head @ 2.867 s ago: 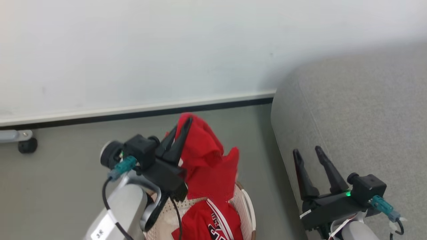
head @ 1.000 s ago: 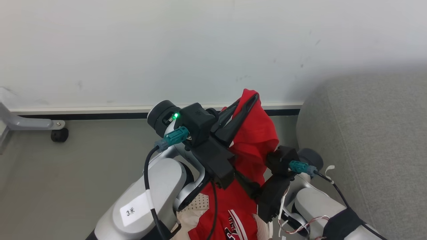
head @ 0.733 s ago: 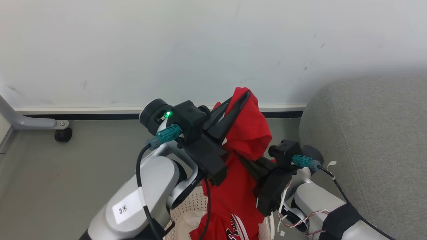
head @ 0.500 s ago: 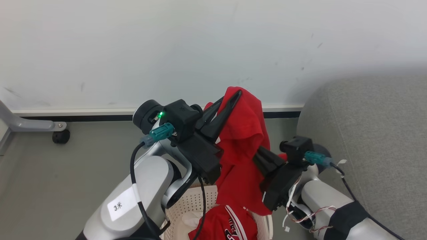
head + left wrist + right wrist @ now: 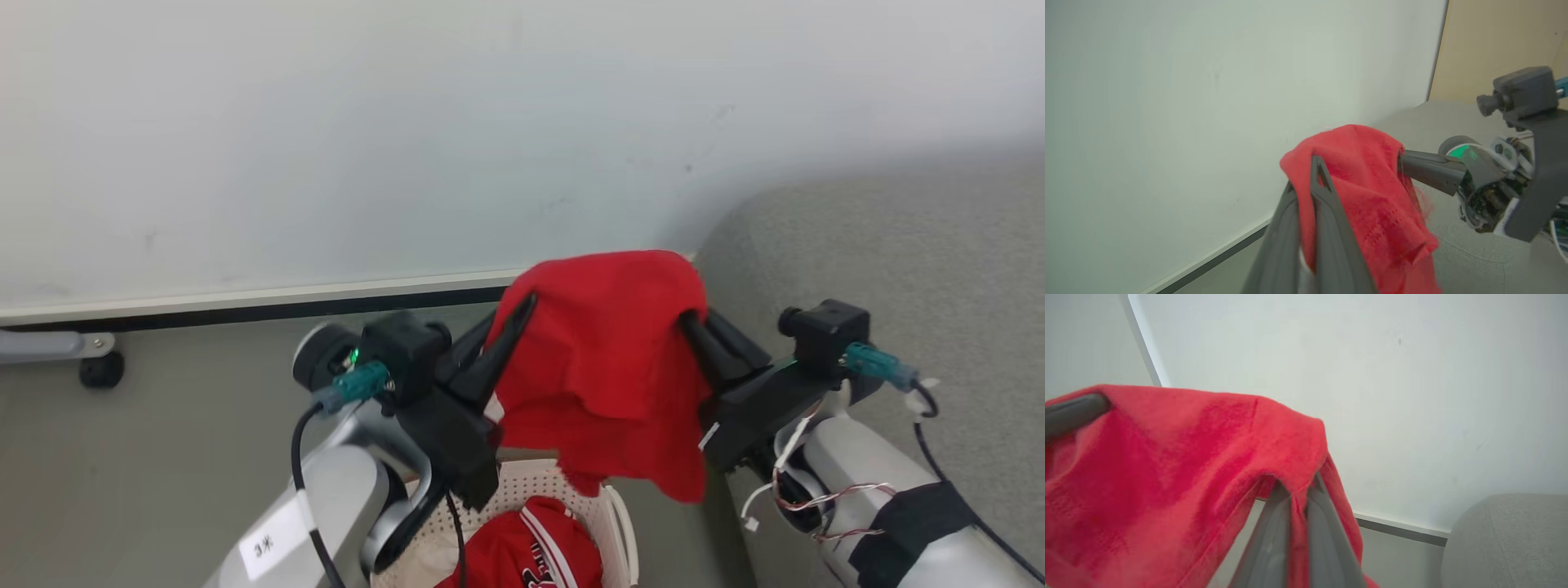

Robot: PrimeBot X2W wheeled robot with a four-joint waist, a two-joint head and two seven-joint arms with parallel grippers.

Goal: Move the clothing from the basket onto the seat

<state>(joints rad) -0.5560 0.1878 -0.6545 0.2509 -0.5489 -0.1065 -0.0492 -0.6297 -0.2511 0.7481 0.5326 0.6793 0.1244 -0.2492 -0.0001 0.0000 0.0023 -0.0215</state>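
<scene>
A plain red shirt hangs spread between my two grippers, above the basket. My left gripper is shut on its left edge, and my right gripper is shut on its right edge. In the left wrist view the red shirt drapes over my left gripper, with the right gripper pinching it from the right. The right wrist view has the red shirt pinched in my right gripper. A red jersey with white stripes lies in the cream basket. The grey seat rises at the right.
A white wall with a dark baseboard runs behind. On the grey floor at the far left stands a caster wheel on a metal leg. A tan panel stands past the seat in the left wrist view.
My right gripper has shut on the red shirt and drawn away to the right, spreading it between both grippers. The head camera has shifted too.
</scene>
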